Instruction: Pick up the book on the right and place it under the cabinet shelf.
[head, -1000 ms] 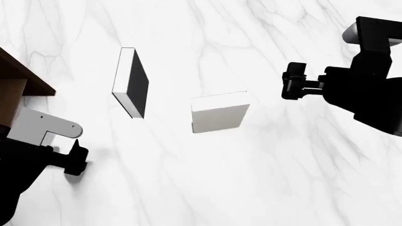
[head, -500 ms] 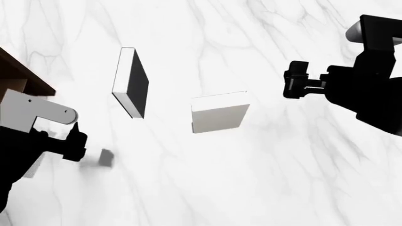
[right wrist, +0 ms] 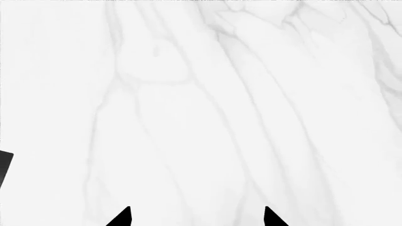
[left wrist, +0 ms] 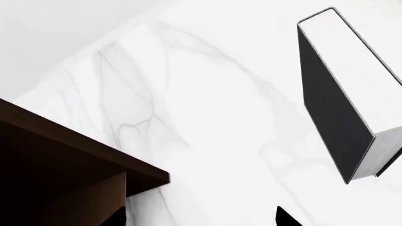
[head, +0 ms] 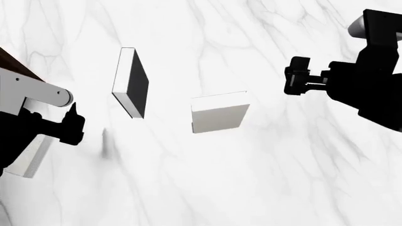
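The book (head: pixel 220 112), plain white to light grey, lies on the marble table (head: pixel 264 179) near the middle of the head view; neither wrist view shows it. My right gripper (head: pixel 294 82) hangs open to its right and apart from it, over bare marble, with its black fingertips (right wrist: pixel 122 217) spread wide around the gap (right wrist: pixel 196 219). Only a dark brown corner of the cabinet shelf (head: pixel 7 57) shows at the far left; its flat top and wall (left wrist: pixel 63 160) fill one side of the left wrist view. My left gripper (head: pixel 74 123) is open beside it, holding nothing (left wrist: pixel 201 221).
A white book with a black face (head: pixel 131 82) stands on edge left of the plain book, also close in the left wrist view as a black-faced book (left wrist: pixel 339 103). A light grey slab (head: pixel 28 157) shows under my left arm. A dark corner (right wrist: pixel 4 167) touches the right wrist view's edge.
My left arm has lifted and drawn back toward the cabinet, now covering most of it. My right gripper has drifted slightly to the right. Both books stay where they were.
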{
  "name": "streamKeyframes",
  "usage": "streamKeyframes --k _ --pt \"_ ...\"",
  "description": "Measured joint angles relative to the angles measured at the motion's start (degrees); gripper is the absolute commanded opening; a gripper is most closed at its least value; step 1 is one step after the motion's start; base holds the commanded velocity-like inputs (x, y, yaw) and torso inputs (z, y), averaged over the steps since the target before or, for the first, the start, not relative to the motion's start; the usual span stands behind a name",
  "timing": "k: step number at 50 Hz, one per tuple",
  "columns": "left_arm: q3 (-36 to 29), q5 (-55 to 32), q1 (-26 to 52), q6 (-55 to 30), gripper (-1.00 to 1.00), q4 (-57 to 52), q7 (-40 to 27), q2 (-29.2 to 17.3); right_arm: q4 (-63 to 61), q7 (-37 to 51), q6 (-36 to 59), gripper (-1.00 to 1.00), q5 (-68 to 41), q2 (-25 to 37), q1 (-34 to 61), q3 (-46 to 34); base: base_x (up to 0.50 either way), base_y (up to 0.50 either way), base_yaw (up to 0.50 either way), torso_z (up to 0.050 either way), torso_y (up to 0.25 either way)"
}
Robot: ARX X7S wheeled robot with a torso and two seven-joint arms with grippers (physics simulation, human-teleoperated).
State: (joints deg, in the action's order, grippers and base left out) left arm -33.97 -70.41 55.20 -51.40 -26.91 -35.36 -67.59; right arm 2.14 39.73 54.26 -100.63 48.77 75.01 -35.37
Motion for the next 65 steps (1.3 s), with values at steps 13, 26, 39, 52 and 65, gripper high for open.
streamKeyframes --k 13,26,39,52,65 --pt "0.3 -0.2 0.7 -0.2 1.00 -0.4 0.2 0.2 -0.1 0.0 0.0 1.00 -0.2 0.1 0.0 0.0 0.00 0.00 0.00 0.000 0.109" --pt "0.4 -0.3 1.1 -0.5 1.00 -0.6 0.3 0.5 -0.4 0.0 -0.4 1.00 -0.3 0.4 -0.5 0.2 0.00 0.00 0.00 0.000 0.250" --pt "0.6 -0.6 1.4 -0.8 1.00 -0.9 0.3 0.5 -0.7 0.1 -0.7 1.00 -0.6 0.7 -0.7 0.4 0.00 0.00 0.00 0.000 0.250" --pt "1.0 -1.1 2.5 -1.3 1.00 -1.0 0.4 0.6 -0.6 0.3 -0.6 1.00 -0.9 0.6 -0.2 0.4 0.00 0.00 0.00 0.000 0.250" --pt "3.0 -2.7 4.9 -1.6 1.00 -1.5 0.2 -0.2 -0.7 0.8 0.0 1.00 -1.6 1.2 1.8 1.0 0.00 0.00 0.00 0.000 0.250"
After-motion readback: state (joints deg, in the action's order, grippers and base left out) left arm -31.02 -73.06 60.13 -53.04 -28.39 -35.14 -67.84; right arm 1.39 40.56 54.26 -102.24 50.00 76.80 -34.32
